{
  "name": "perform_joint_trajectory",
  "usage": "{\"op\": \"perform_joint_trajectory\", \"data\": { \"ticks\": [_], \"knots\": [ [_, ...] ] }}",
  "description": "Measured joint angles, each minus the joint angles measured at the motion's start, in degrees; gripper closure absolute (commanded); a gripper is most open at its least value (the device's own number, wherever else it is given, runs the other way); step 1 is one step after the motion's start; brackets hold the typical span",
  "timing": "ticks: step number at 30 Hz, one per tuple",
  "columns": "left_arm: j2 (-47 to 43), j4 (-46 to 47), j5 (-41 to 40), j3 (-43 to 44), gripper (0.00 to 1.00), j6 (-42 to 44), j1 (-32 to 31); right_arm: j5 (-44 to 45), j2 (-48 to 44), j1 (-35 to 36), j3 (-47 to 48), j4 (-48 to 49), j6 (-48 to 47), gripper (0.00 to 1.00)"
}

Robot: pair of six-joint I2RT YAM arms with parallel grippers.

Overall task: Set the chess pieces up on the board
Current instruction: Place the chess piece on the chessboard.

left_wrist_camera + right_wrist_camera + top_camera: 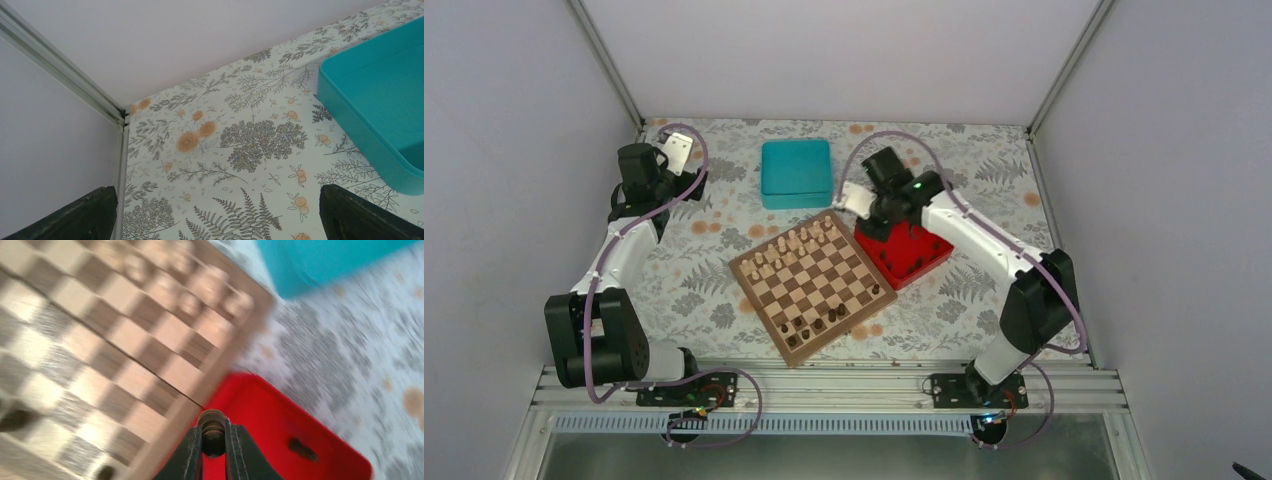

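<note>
**Dark chess piece [212,421], pinched in the right jaws above the red tray [280,415], just right of the board [824,290].**
We record the left jaws as spread wide and idle over the far-left tabletop [240,145]. Hazards, as we judge them: the hold on so small a piece looks slight, so it may twist or drop. The smeared wrist view hints at speed. A low pass could topple the dark pieces [809,325] standing on the board's near rows.

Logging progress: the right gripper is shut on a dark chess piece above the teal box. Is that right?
Not quite. The right gripper is shut on a dark chess piece above the red tray, as the right wrist view shows.
</note>
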Motion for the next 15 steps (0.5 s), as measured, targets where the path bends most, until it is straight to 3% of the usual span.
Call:
{"op": "perform_joint_trajectory", "data": {
  "ticks": [8, 15],
  "knots": [
    [0.0, 0.0, 0.0, 0.0, 0.0, 0.0, 0.0, -3.3, 1.0, 18.7, -2.3, 1.4, 0.4, 0.94],
    [0.0, 0.0, 0.0, 0.0, 0.0, 0.0, 0.0, -6.9, 6.5, 24.1, -5.0, 3.9, 0.4, 0.94]
  ]
}}
